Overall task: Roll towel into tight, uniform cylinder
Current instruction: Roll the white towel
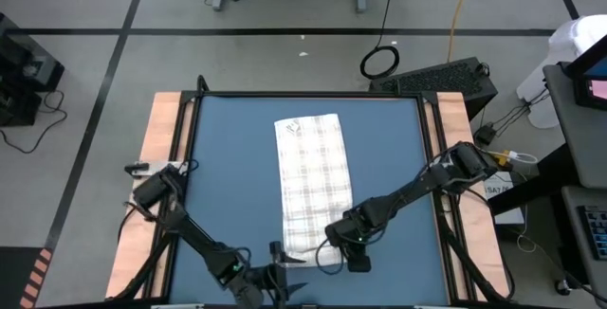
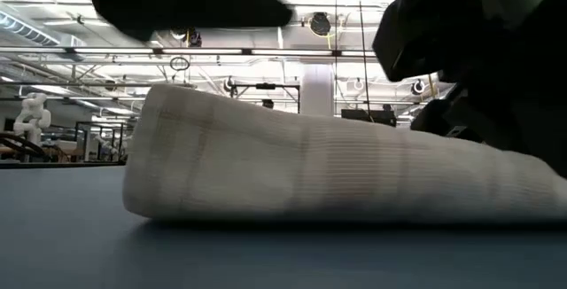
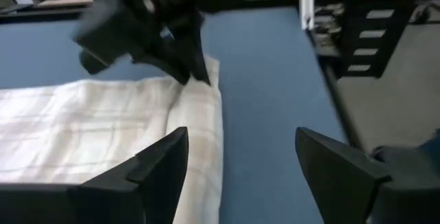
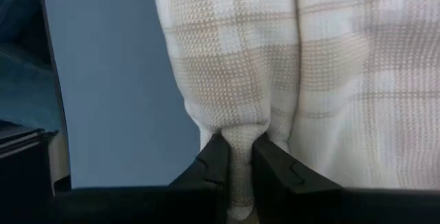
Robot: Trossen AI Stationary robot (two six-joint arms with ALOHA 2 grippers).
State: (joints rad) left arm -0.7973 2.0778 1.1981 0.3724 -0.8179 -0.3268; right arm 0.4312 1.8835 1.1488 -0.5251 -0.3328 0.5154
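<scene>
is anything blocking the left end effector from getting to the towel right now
Nothing visible does. The left end effector is open at the near end of the towel, with only bare blue mat beside the cloth. The right end effector is pinched on the towel's rolled edge at the other corner of that same end, off to the side, not between them.

You have the towel (image 1: 312, 181) lying lengthwise mid-mat (image 1: 228, 157) on the counter (image 1: 163, 129), the right gripper (image 1: 334, 237) at its near right corner, the left gripper (image 1: 285, 273) just nearer.
</scene>
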